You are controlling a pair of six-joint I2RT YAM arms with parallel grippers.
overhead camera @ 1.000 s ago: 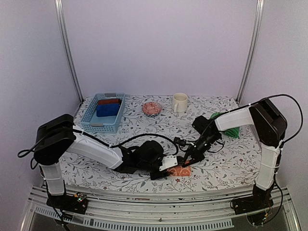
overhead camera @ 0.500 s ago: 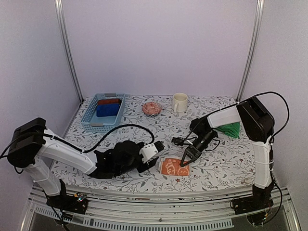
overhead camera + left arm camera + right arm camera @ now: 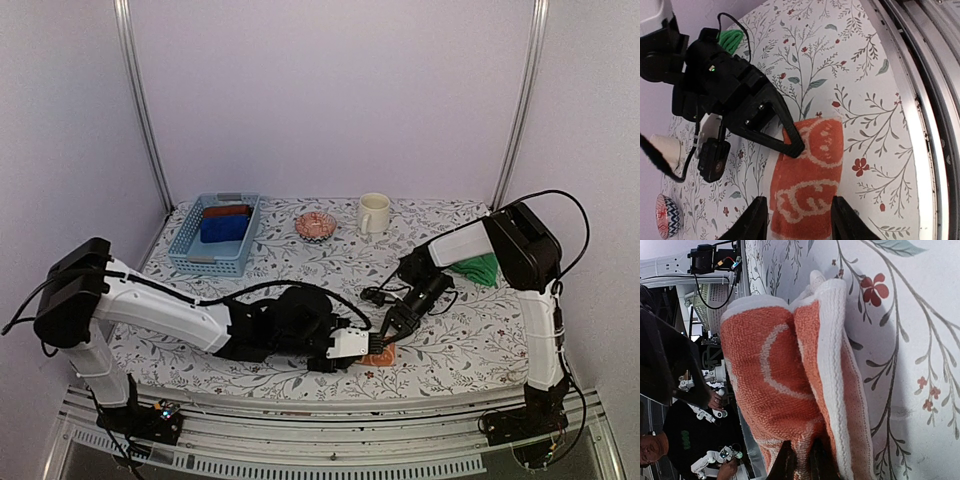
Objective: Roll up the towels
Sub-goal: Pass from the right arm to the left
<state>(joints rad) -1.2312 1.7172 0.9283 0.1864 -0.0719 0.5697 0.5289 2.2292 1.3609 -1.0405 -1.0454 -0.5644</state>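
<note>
An orange towel (image 3: 381,354) with white prints lies partly rolled near the table's front edge. In the left wrist view my left gripper (image 3: 799,223) hangs part open over the orange towel (image 3: 810,175). My right gripper (image 3: 386,336) comes down onto the towel from the right; its black fingers (image 3: 790,141) press on the far end. The right wrist view shows that gripper (image 3: 803,464) pinched shut on a fold of the orange towel (image 3: 780,365). A green towel (image 3: 479,268) lies crumpled at the right, behind the right arm.
A blue basket (image 3: 184,256) at the back left holds blue and dark red cloth rolls. A patterned bowl (image 3: 316,225) and a cream cup (image 3: 373,212) stand at the back. The metal front rail (image 3: 935,125) runs close beside the towel.
Half a second ago the left gripper stood wider and drawn back to the left of the flatter towel. It has since returned and hangs part open over the roll. The right gripper kept its pinch.
</note>
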